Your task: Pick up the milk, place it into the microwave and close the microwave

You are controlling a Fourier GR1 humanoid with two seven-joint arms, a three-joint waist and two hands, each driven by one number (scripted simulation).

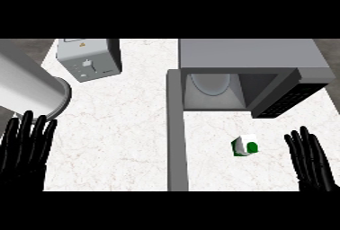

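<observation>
green-and-white milk (244, 146) on a white, faintly veined counter (119, 134); grey microwave (246, 56) (dark control panel), silver toaster (88, 58), black hands.

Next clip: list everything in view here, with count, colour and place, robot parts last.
Counter: one, white marbled, fills the view.
Microwave: one, grey, upper right, cavity open toward the viewer.
Microwave door: one, grey, swung open, running down the middle.
Milk: one, white and green, on the counter in front of the microwave.
Toaster: one, grey, upper left.
Cylinder: one, light grey, left edge; cannot tell what it is.
Left hand: black, open, lower left.
Right hand: black, open, lower right, beside the milk, apart.
</observation>
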